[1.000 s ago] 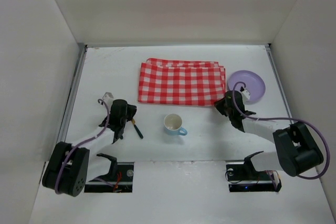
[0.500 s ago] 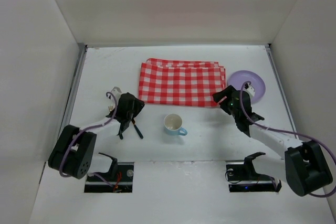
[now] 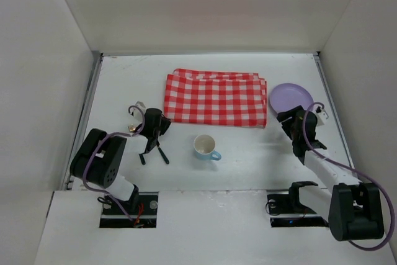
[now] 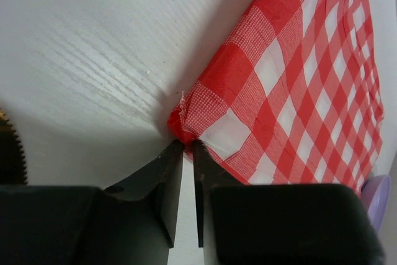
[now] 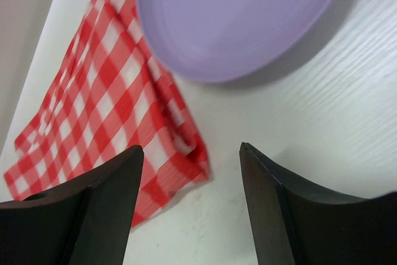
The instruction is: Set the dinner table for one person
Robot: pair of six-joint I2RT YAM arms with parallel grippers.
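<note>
1. Left gripper [image 4: 185,146]: the fingers are drawn almost together and nip the bunched near-left corner of the checked cloth [image 4: 298,91]. Only a slit shows between them.
2. Right gripper [image 5: 191,150]: the fingers are spread wide and hold nothing. It hangs over bare surface between the cloth's near-right corner and the lilac plate [image 5: 236,23].
3. Cloth: soft, light and folded in several layers. It probably drags, unfolds or slips under a single corner pinch, so a hold at both near corners looks steadier.
4. Table [image 4: 80,48]: the white surface beneath everything. It carries the cloth at the far middle, the plate at the far right and the cup [image 3: 205,146] nearer the arms. It is stiff and fixed, not a thing to grasp, and likely smooth enough for cloth to slide.
5. Plate and cup: both appear rigid. The plate is best taken at its rim, the cup at its handle or lip.
6. Hard to read:
   - how many cloth layers the left fingers catch;
   - the plate's far edge, cut off in the right wrist view;
   - the kind of dark slim utensil [image 3: 164,155] beside the left arm.
</note>
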